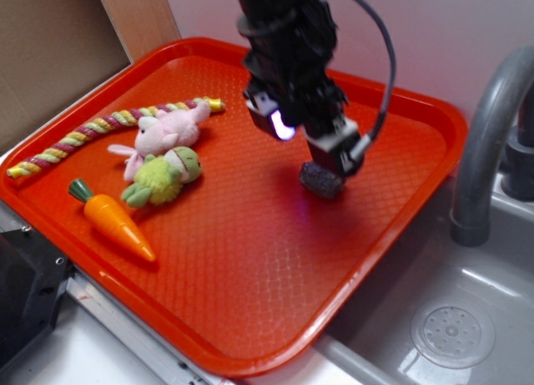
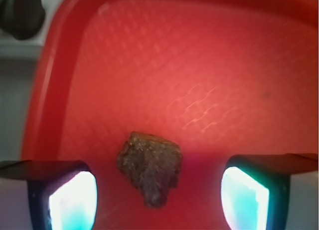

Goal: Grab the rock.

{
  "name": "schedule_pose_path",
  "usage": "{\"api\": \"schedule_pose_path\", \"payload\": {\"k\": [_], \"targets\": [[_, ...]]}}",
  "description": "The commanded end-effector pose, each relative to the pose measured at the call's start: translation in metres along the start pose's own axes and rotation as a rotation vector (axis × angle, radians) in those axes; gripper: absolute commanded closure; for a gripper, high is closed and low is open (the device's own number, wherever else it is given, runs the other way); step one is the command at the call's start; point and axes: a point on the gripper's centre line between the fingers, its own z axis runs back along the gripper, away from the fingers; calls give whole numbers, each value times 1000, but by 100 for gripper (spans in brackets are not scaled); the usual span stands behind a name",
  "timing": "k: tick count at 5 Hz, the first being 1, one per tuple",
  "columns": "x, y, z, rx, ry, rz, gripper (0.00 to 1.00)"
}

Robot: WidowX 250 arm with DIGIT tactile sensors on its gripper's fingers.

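The rock (image 1: 320, 180) (image 2: 149, 166) is a small, lumpy, dark brown-grey stone lying on the orange tray (image 1: 250, 285) (image 2: 199, 65), right of its middle. My gripper (image 1: 332, 161) (image 2: 158, 197) hangs just above the rock, open. In the wrist view the two glowing fingertips (image 2: 74, 200) stand well apart on either side of the stone, with red tray showing in both gaps. Neither finger touches the rock.
On the tray's left lie a pink plush (image 1: 165, 134), a green plush toy (image 1: 165, 178), a toy carrot (image 1: 113, 220) and a braided rope (image 1: 92, 133). A grey faucet (image 1: 488, 134) and sink (image 1: 450, 331) stand to the right. Cardboard (image 1: 50, 51) rises at the back left.
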Motion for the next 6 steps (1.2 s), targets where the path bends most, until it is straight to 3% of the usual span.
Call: {"api": "schedule_pose_path", "payload": {"k": [1, 2, 3, 4, 5, 6], "targets": [[3, -12, -14, 54, 20, -59, 0], [3, -13, -20, 117, 23, -49, 58], [2, -12, -15, 120, 10, -33, 100], [0, -10, -8, 152, -3, -15, 100], [0, 10, 27, 187, -30, 29, 100], [-1, 43, 67, 65, -8, 188, 100]]}}
